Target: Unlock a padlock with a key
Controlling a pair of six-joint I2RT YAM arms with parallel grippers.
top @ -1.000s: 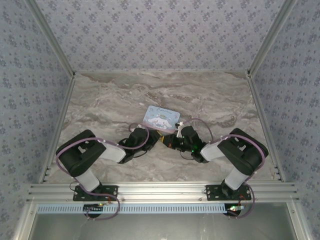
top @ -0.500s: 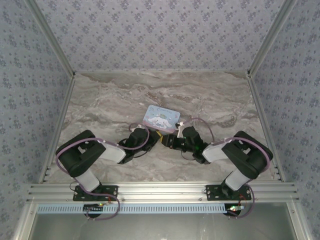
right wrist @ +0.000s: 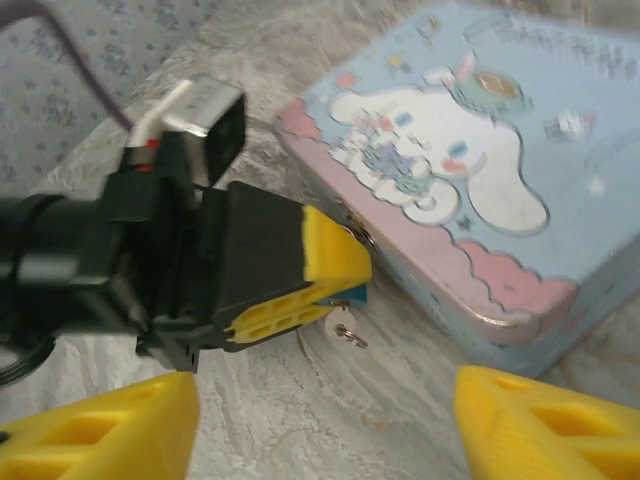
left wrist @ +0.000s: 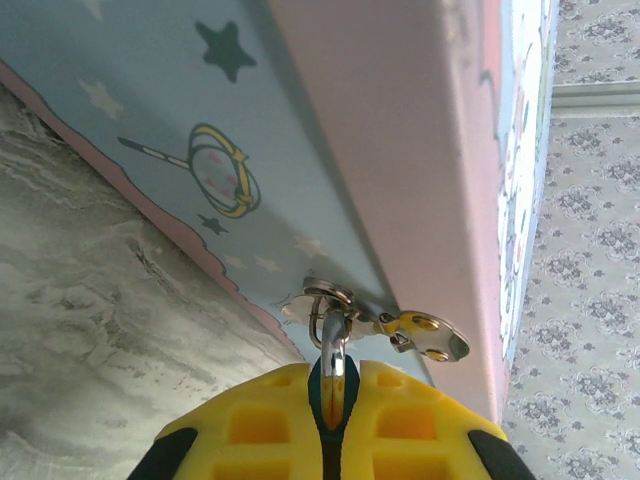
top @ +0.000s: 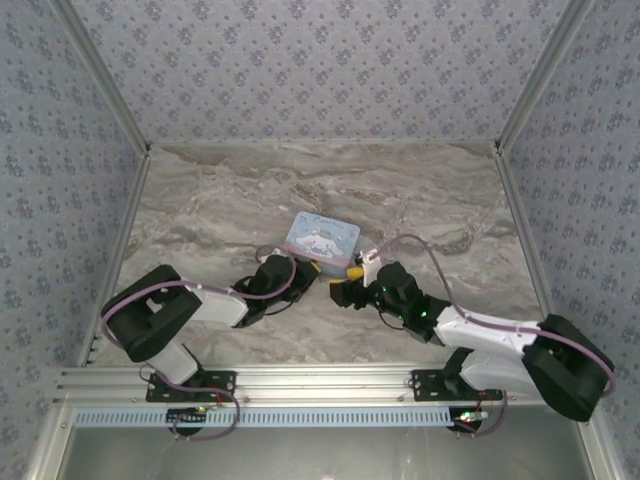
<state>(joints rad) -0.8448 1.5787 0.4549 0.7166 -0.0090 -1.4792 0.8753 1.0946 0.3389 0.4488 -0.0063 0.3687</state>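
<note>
The left tool (left wrist: 331,392) is clamped on the padlock (right wrist: 357,293), of which only a sliver of teal shows between the yellow pads. The shackle (left wrist: 335,345) runs straight forward out of the pads and through a small loop (left wrist: 330,298) on the near side of the tin (right wrist: 520,130). The padlock's long axis therefore lies along the left tool's fingers and points at the tin.

The right tool (right wrist: 325,400) has its fingers wide apart with nothing between them. It stands just near and right of the left tool over the table (top: 200,200), facing it. From the right tool the padlock lies straight ahead and a little low, against the tin's near side.

What is probably the key (right wrist: 345,328), a small silvery piece, hangs just under the padlock. Blur leaves it unclear whether the key sits in the lock or only touches it. The pads hide almost all of the padlock's body and the keyhole. Whether the shackle is sprung or locked cannot be told.
</note>
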